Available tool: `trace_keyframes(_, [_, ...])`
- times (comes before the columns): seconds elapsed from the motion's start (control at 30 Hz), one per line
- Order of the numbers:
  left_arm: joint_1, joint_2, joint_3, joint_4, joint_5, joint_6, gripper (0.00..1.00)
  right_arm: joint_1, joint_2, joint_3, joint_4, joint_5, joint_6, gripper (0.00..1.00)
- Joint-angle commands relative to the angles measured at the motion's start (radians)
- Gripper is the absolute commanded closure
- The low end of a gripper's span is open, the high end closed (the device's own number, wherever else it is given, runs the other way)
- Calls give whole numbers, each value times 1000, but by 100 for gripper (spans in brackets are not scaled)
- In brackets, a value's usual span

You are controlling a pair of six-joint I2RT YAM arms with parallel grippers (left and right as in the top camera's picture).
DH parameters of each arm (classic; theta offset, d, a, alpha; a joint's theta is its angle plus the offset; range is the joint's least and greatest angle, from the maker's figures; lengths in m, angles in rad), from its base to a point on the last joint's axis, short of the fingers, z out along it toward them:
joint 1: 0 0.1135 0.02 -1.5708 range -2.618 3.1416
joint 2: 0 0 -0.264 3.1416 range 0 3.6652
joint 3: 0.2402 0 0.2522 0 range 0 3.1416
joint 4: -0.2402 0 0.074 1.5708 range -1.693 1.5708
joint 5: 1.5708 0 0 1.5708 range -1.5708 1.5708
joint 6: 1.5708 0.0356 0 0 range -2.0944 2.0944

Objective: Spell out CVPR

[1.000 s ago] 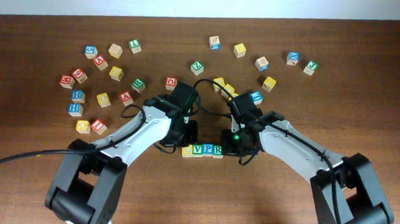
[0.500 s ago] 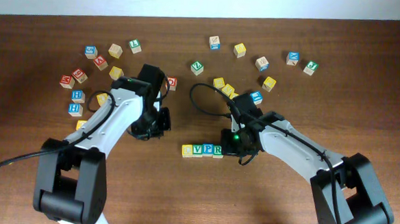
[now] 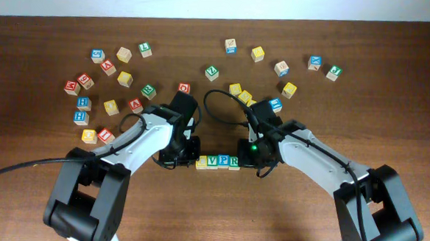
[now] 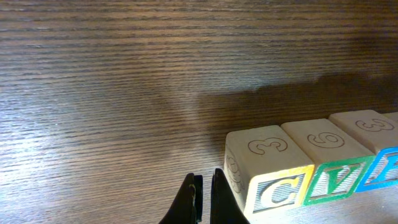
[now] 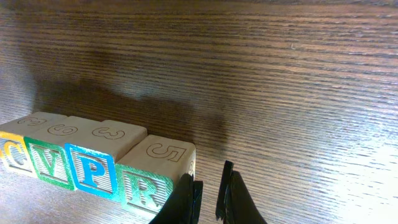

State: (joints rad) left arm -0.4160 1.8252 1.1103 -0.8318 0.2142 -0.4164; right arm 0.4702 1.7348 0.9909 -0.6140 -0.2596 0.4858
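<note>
The left arm swung out toward the loose blocks a moment ago and has now come back. Its left gripper (image 4: 202, 196) sits just beside the C block (image 4: 267, 180), fingers pinched almost together on nothing. The right gripper (image 5: 208, 196) is likewise nearly closed and empty, just beside the R block (image 5: 152, 171) at the other end.

Between them the row reads C, V block (image 4: 329, 158), P block (image 5: 93, 165), R: four blocks, touching, near the middle of the table (image 3: 195, 223) and a little toward the robot's edge. To me the word looks finished, needing at most a squeeze straight. About twenty-five loose letter blocks (image 3: 124, 78) lie scattered toward the far edge.
</note>
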Motion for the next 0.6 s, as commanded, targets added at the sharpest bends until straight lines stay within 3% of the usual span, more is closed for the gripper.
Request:
trace_keyframes(0.0, [-2,-17,-11,2,34,-9,100,8,7,-6,12,1,-9,94])
trace_keyframes(0.57, [-7,-17,-11,-16,60,-18,100,8,7,-6,21,-28,-6,95])
